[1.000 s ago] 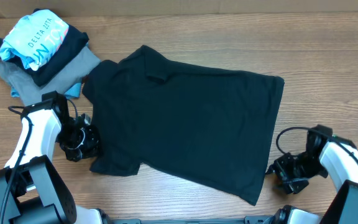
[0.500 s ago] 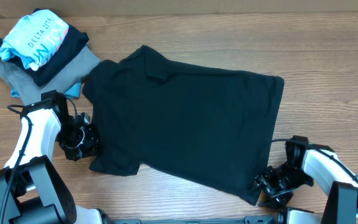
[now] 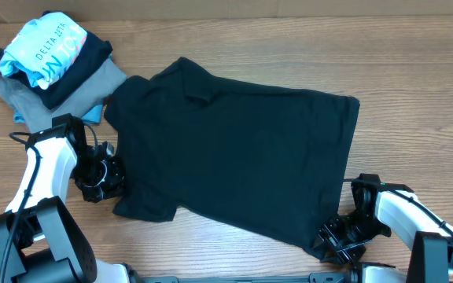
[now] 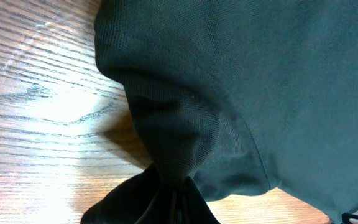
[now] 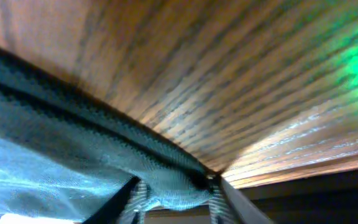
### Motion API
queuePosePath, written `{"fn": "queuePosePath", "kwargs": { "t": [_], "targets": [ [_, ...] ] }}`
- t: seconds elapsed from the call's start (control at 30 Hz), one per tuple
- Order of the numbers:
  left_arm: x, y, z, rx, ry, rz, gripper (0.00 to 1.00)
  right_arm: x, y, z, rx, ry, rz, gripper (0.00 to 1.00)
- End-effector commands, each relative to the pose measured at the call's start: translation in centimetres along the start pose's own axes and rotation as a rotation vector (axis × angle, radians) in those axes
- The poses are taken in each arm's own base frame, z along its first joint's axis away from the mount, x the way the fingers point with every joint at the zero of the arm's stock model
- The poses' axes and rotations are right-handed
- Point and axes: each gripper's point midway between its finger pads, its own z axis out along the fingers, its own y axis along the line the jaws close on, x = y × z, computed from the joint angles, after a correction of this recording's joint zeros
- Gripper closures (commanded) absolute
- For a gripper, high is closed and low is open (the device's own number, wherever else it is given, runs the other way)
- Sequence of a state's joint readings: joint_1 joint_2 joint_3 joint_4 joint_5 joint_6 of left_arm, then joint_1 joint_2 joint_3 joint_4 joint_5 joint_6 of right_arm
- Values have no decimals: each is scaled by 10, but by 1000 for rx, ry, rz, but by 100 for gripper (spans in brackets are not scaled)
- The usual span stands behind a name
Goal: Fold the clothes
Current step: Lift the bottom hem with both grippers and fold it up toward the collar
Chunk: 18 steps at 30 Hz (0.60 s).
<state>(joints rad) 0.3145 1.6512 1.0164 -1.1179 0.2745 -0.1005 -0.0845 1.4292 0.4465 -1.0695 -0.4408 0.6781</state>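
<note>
The shirt (image 3: 242, 149) lies spread on the table (image 3: 415, 63). Its bunched sleeve hides the left claw's (image 3: 112, 182) fingers, clamped on it. The right claw (image 3: 334, 237) straddles the near hem corner; blurred, grip unclear.

Right claw (image 3: 334, 239) has reached the black garment's (image 3: 242, 141) corner (lower hem).

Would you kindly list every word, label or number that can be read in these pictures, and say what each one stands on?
"DELTA ZETA": white capitals on the light-blue shirt.
Larger white letters beside it: cut off by folds, unreadable.
Black garment: no readable text shows.
</note>
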Motion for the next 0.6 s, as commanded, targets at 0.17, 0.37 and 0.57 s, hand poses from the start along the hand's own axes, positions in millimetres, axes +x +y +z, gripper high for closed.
{"fn": "queuePosePath", "kwargs": {
  "t": [0.17,0.37,0.57],
  "targets": [
    [-8,-6,-9,18,-41,40,94,-9,2,2,-11,-45,-13,85],
    [-11,-7,-11,19,-50,42,95,-11,10,-5,-23,-58,-30,92],
    [-19,-14,-34,20,-73,63,96,-15,21,-28,-14,-102,-77,94]
  ]
}}
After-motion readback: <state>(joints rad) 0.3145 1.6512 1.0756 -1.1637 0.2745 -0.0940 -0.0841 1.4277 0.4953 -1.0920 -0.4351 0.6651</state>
